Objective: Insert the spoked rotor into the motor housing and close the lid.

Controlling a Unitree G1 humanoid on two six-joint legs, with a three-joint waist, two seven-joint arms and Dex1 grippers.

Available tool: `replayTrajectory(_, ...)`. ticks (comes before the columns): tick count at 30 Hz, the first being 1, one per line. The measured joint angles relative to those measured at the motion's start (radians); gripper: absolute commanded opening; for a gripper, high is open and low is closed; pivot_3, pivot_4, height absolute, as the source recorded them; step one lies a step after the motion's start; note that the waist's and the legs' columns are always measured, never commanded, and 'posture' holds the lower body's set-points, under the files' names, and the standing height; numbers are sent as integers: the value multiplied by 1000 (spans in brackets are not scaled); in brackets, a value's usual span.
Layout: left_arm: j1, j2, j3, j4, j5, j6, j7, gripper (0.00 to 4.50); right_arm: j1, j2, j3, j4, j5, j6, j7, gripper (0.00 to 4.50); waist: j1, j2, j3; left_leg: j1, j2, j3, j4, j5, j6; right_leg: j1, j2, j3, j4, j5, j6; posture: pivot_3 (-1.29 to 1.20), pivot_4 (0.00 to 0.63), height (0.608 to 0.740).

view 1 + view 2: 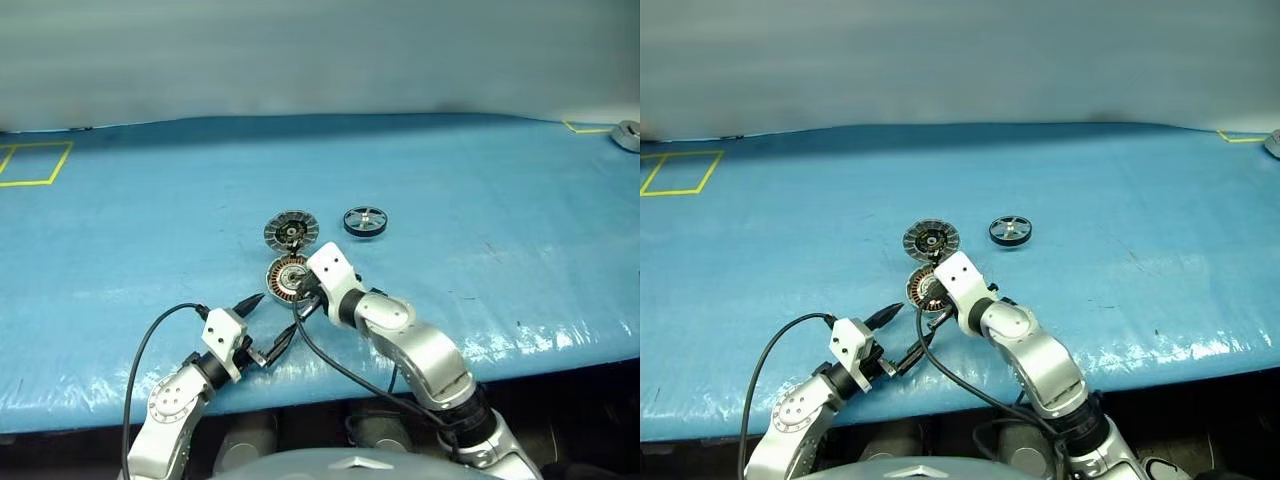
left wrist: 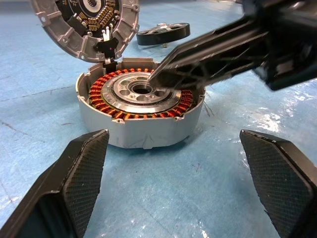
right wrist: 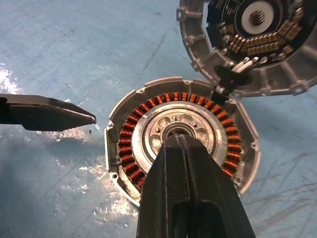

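The motor housing (image 1: 284, 279) sits open on the blue table, showing copper coils (image 3: 128, 139) around a silvery centre. Its lid (image 1: 291, 231) lies flipped back on the far side, joined at the edge, finned face up. The spoked rotor (image 1: 366, 221), black-rimmed, lies apart to the right of the lid. My right gripper (image 3: 177, 141) is shut on nothing, and its tips point down onto the housing's silvery hub. My left gripper (image 2: 173, 136) is open and level just in front of the housing, with both fingertips short of it and apart from it.
A yellow tape square (image 1: 35, 163) marks the far left of the table. A grey round object (image 1: 627, 135) lies at the far right edge. A black cable (image 1: 150, 340) loops from my left wrist. The table's front edge (image 1: 560, 365) runs close under my arms.
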Motion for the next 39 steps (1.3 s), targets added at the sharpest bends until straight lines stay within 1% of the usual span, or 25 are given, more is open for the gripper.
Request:
replayTrajectory(2, 2, 1, 0, 0, 0, 0, 1, 4500, -12, -45, -35, -51, 10, 41, 13, 22, 3, 0, 0, 0, 0, 0, 1, 0, 0, 0, 0, 0, 0, 0, 0, 0, 150, 740)
replayTrajectory(4, 0, 1, 0, 0, 0, 0, 0, 4500, -41, -123, -60, -85, 19, 111, 33, 22, 5, 2, 1, 0, 0, 0, 3, 0, 0, 1, 0, 0, 0, -1, -2, 0, 150, 740)
replayTrajectory(5, -1, 2, 1, 0, 0, 0, 0, 4500, -59, -166, -93, -86, 19, 149, 40, 22, 7, 2, 2, 0, 0, 0, 4, 0, 1, 1, 0, 0, 0, -2, -3, 0, 150, 740)
replayTrajectory(6, -1, 4, 1, 0, 0, 0, 0, 4500, -81, -197, -136, -81, 18, 177, 42, 190, 9, 2, 2, -1, 0, 1, 5, 0, 1, 1, 0, 0, 0, -2, -3, 0, 150, 740)
replayTrajectory(8, -5, 5, 1, 0, 0, 0, -2, 4500, -119, -216, -197, -47, 16, 197, 38, 597, 8, 2, 2, -1, 1, 2, 5, 0, 1, 1, 0, 0, 0, -1, -4, 0, 150, 740)
replayTrajectory(10, -21, 6, 1, 0, 0, 0, -6, 4500, -171, -239, -221, 28, 7, 195, 31, 1209, 7, 3, 2, -1, 1, 2, 5, 0, 1, 1, 0, 0, 0, -1, -4, 0, 150, 740)
replayTrajectory(14, -30, 5, 1, 1, 0, 0, -11, 4500, -258, -240, -237, 185, -17, 152, 16, 2578, 5, 3, 2, -1, 0, 4, 4, -1, 2, 1, 0, 1, 0, 2, -1, 0, 150, 740)
replayTrajectory(15, -30, 4, 0, 1, 0, 0, -12, 4500, -275, -241, -238, 214, -22, 145, 16, 2838, 6, 3, 2, -1, 0, 4, 4, -1, 3, 0, 0, 1, 0, 3, -2, 0, 150, 740)
replayTrajectory(16, -30, 4, 0, 2, 0, 0, -12, 4500, -296, -243, -237, 250, -24, 127, 20, 3195, 6, 3, 2, -1, 0, 5, 5, -1, 3, 0, 0, 1, 0, 4, -4, 0, 150, 740)
replayTrajectory(20, -28, 2, 0, 5, 0, 0, -11, 4500, -389, -246, -237, 388, -18, 66, 71, 3195, 4, 3, 3, -1, 0, 6, 5, -2, 4, 0, 0, 2, -1, 5, -4, 0, 150, 740)
replayTrajectory(25, -21, -3, 0, 7, 2, -1, -5, 4500, -466, -231, -236, 558, -1, -17, 149, 3195, 4, 4, 3, -1, 0, 6, 5, -2, 4, 0, 0, 2, 0, 5, -5, 0, 150, 740)
replayTrajectory(31, -21, -17, 0, 9, 4, -2, 5, 4500, -530, -194, -220, 771, -3, -124, 221, 3195, 1, 4, 3, -1, 0, 6, 5, -2, 4, 0, 0, 2, 0, 5, -5, 0, 150, 740)
replayTrajectory(39, -17, -18, 0, 10, 7, -3, 15, 4500, -586, -172, -204, 1000, -44, -263, 253, 3195, -1, 5, 4, -1, 0, 6, 4, -2, 4, 0, 0, 2, 0, 5, -5, 0, 150, 740)
